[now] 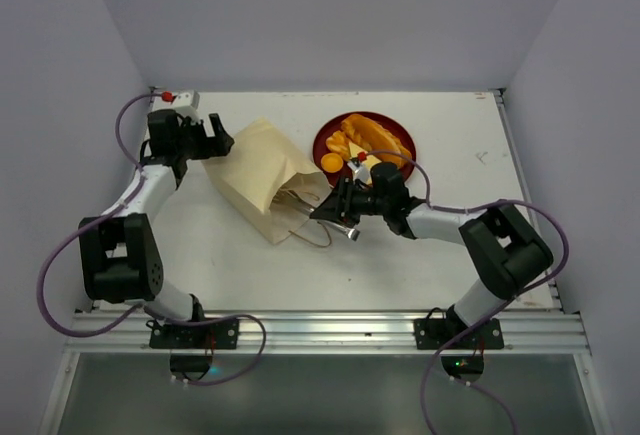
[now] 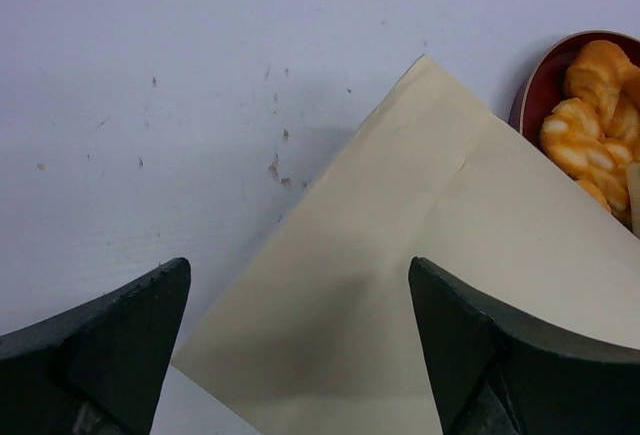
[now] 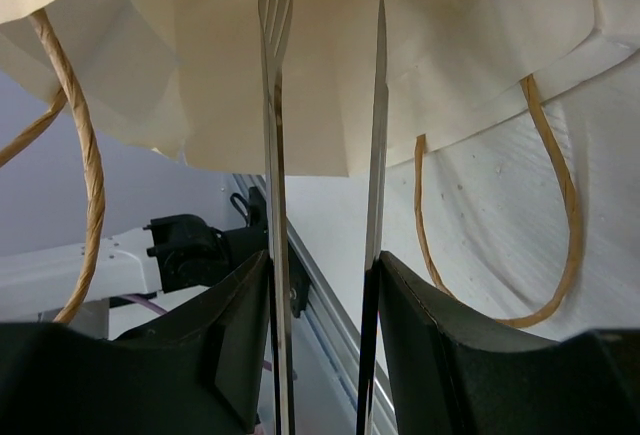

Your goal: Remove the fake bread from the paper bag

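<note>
The paper bag (image 1: 262, 175) lies on its side on the white table, mouth toward the middle. My left gripper (image 1: 218, 138) hovers open over the bag's closed end (image 2: 430, 285), its jaws wide apart (image 2: 300, 265) and nothing between them. My right gripper (image 1: 343, 202) holds metal tongs (image 3: 275, 105) whose two blades reach into the bag's mouth (image 3: 300, 45). What the blades hold inside is hidden. Fake bread lies on the red plate (image 1: 325, 138): a long orange roll (image 1: 375, 137), a round orange bun (image 1: 332, 162) and a pale yellow slice (image 1: 368, 163).
The bag's brown cord handles (image 1: 312, 237) trail on the table near the right gripper and hang beside the tongs (image 3: 88, 175). The plate's rim (image 2: 535, 95) with bread (image 2: 590, 125) sits just past the bag. Grey walls enclose the table; a metal rail (image 1: 320, 327) runs along its near edge.
</note>
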